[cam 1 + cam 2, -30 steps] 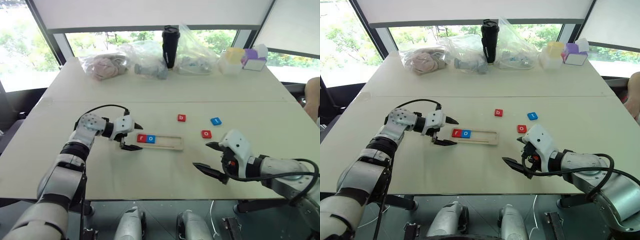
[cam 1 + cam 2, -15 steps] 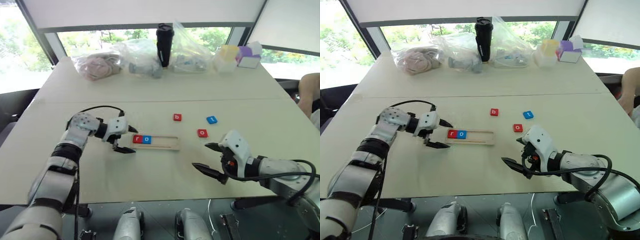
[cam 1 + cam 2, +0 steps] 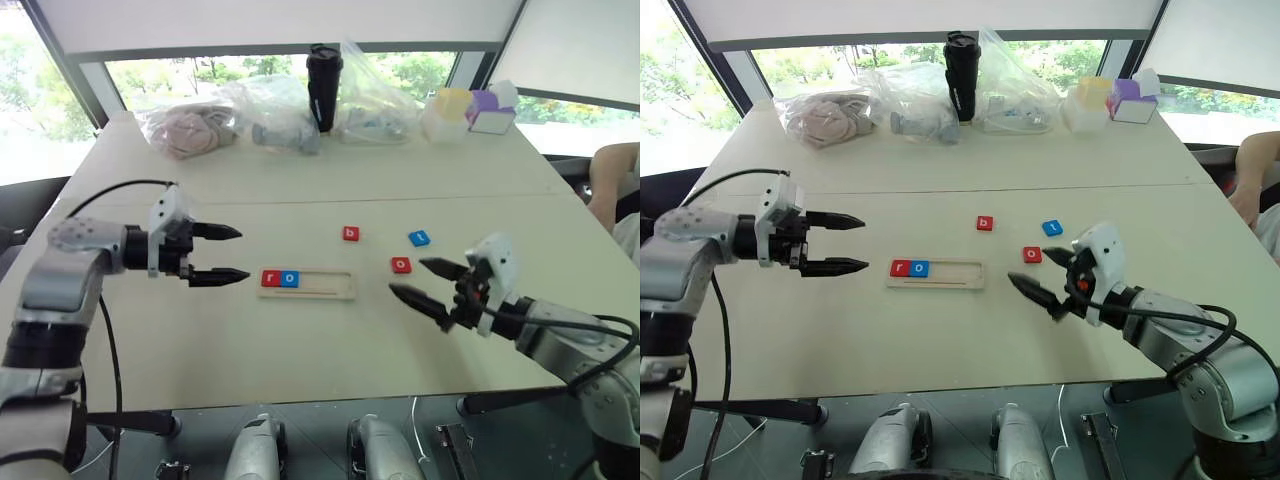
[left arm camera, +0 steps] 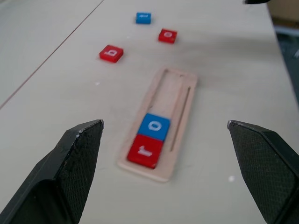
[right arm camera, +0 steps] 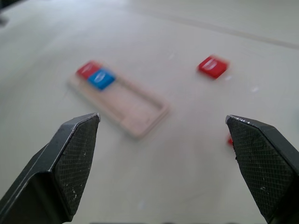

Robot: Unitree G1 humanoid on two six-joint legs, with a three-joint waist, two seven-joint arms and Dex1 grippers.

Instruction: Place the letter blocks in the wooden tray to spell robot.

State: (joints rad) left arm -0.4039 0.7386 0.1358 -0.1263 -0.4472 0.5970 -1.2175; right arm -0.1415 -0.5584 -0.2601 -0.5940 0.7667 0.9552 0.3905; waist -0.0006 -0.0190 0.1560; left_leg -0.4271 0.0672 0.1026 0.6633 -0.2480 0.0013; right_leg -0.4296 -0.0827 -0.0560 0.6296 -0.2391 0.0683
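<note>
In the head views, the right gripper (image 3: 432, 283) sits in the lower right of the frame, its two black fingers spread wide apart with nothing between them, pointing toward the middle of the table (image 3: 300, 350). At mid-left, the left gripper (image 3: 222, 253) hangs above the tabletop with its jaws likewise apart and empty, its tips aimed at the left end of the wooden tray (image 3: 320, 285).

The tray lies just below the centre of the frame, its long side running left to right. Two letter blocks sit side by side in its left end, touching: a red "r" block (image 3: 271, 278) at the very end and a blue "o" block (image 3: 290, 279) next to it. The remainder of the groove is bare wood.

Right of the tray, three more blocks lie loose on the table, apart from one another. The red "o" block (image 3: 401, 265) is nearest the tray's right end and close to the right gripper's upper finger. The blue "t" block (image 3: 419, 238) lies a little farther back and to the right. The red "b" block (image 3: 350, 233) sits behind the tray's right half.

Along the far edge, at the top of the frame, stand clear plastic bags (image 3: 270, 115), a black tumbler (image 3: 321, 74) between them, and yellow and purple boxes (image 3: 470, 108) at upper right. A person's arm (image 3: 612, 168) shows at the right edge.
</note>
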